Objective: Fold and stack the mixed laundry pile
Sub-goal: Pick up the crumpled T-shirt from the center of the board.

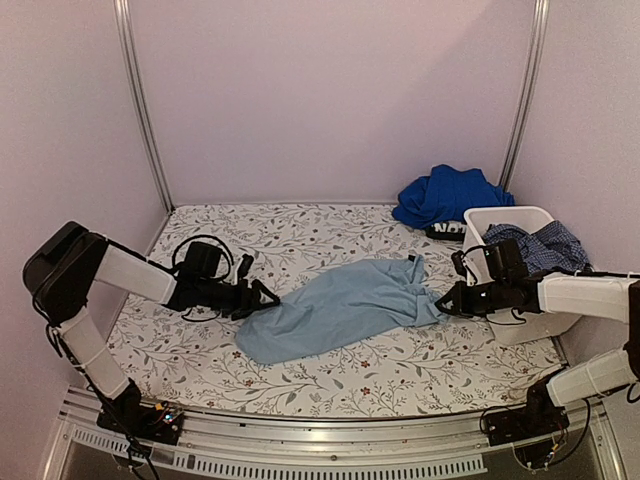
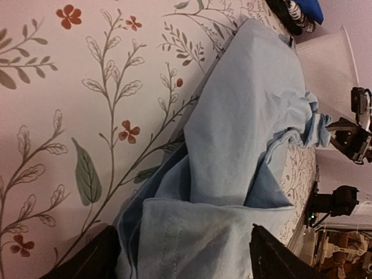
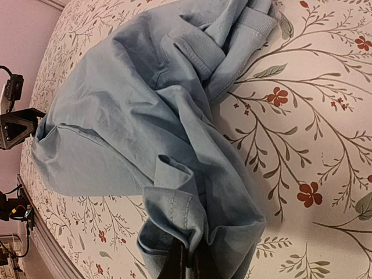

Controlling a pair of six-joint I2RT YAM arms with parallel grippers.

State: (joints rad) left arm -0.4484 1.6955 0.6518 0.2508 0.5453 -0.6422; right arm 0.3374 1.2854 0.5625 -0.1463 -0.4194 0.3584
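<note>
We see right gripper (image 1: 443, 301) clenched on pale blue garment (image 1: 340, 305) right end, left gripper (image 1: 267, 297) released, straddling left end.

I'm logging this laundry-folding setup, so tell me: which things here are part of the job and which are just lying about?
Job:
large pale blue cloth garment
crumpled royal blue cloth garment
dark blue small-check cloth garment
black-and-white cloth piece

Just lying about:
white rectangular plastic tub
white leaf-and-flower patterned table cover
</note>
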